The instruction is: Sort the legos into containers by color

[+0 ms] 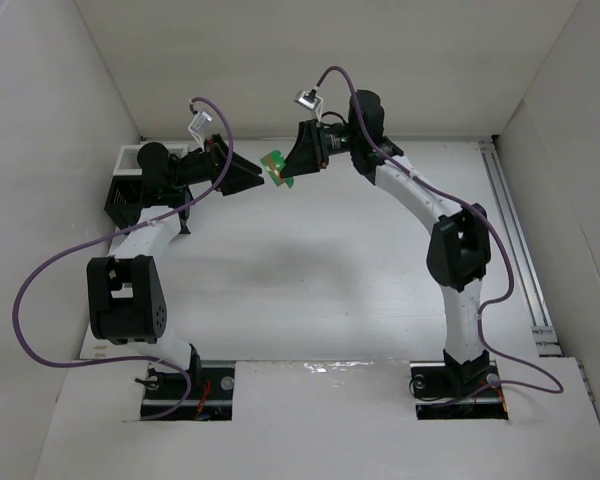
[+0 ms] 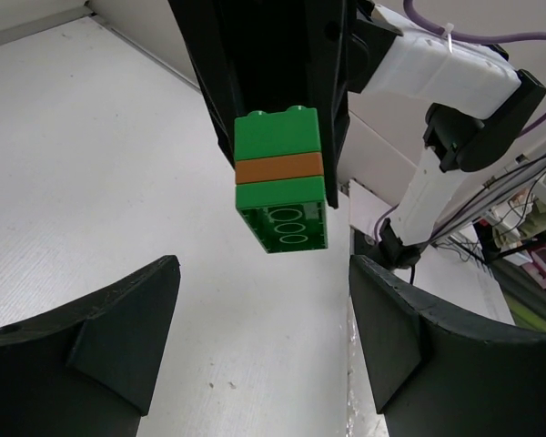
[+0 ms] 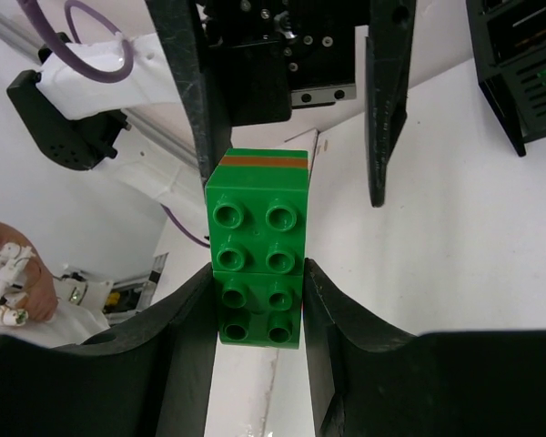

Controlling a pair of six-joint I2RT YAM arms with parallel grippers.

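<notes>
Legos [image 3: 257, 264], stacked green, orange, green, are clenched between my right fingers [image 3: 177, 355], up in the air over the table [image 1: 310, 290] toward 12 o'clock. My left fingers [image 2: 109, 337] are released and spread wide at the stack's 9 o'clock, facing it without touching. Farther off at 10 o'clock, the black slatted rack [image 1: 120, 200] with its white rim stands on the table's far left corner.

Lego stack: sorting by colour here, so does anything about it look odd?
Yes. The lego stack held aloft by the right gripper has a thin orange layer sandwiched between green bricks: mixed colours, stuck together.
</notes>
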